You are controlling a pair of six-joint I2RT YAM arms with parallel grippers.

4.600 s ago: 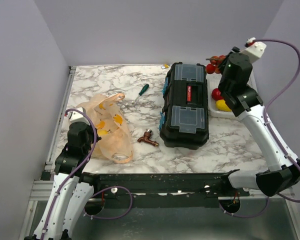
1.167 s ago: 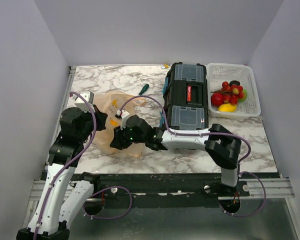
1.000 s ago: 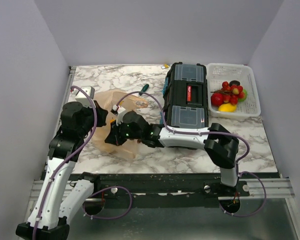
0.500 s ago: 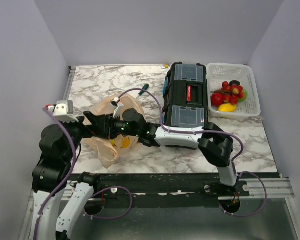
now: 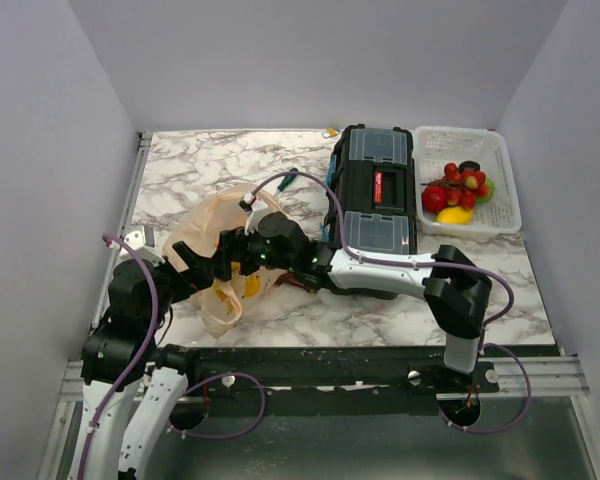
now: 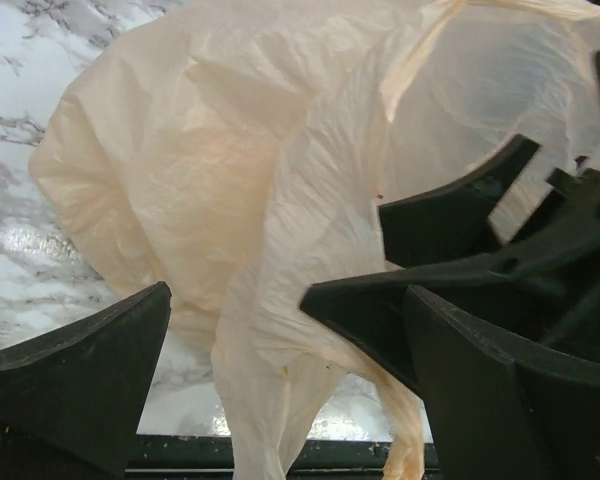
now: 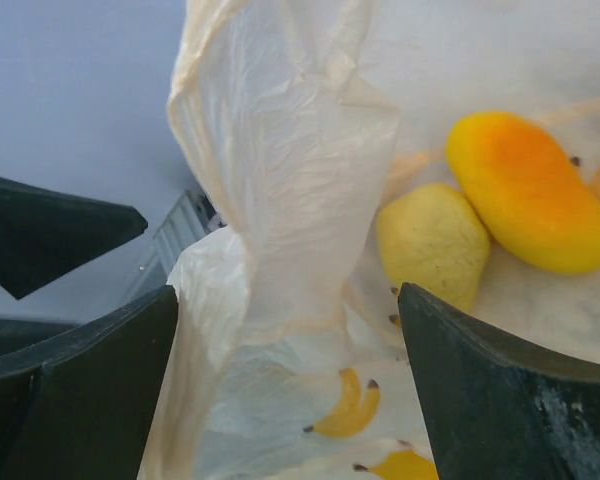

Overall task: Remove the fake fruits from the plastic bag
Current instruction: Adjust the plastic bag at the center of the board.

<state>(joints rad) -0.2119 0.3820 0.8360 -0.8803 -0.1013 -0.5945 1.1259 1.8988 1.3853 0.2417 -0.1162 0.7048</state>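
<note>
The peach plastic bag [image 5: 212, 228] lies crumpled on the marble table's left side. My left gripper [image 5: 192, 268] and right gripper [image 5: 228, 256] meet at it, both open. In the left wrist view, a fold of the bag [image 6: 280, 330] hangs between the spread fingers of my left gripper [image 6: 288, 300]. In the right wrist view, my right gripper [image 7: 288, 295] straddles another fold, and an orange-yellow fruit [image 7: 530, 195] and a yellow fruit [image 7: 435, 240] lie in the bag. A red ball [image 5: 433, 198], a yellow oval [image 5: 454, 214] and red berries [image 5: 465, 182] sit in the white basket [image 5: 502, 165].
A black toolbox [image 5: 372, 210] stands right of the bag, and my right arm stretches across in front of it. A green-handled screwdriver [image 5: 289, 177] lies behind the bag. The table's left rail [image 5: 130, 195] runs close to the bag.
Both grippers have opened and let go of the bag. The left arm has moved only a little and is still at the bag. The bag is still crumpled.
</note>
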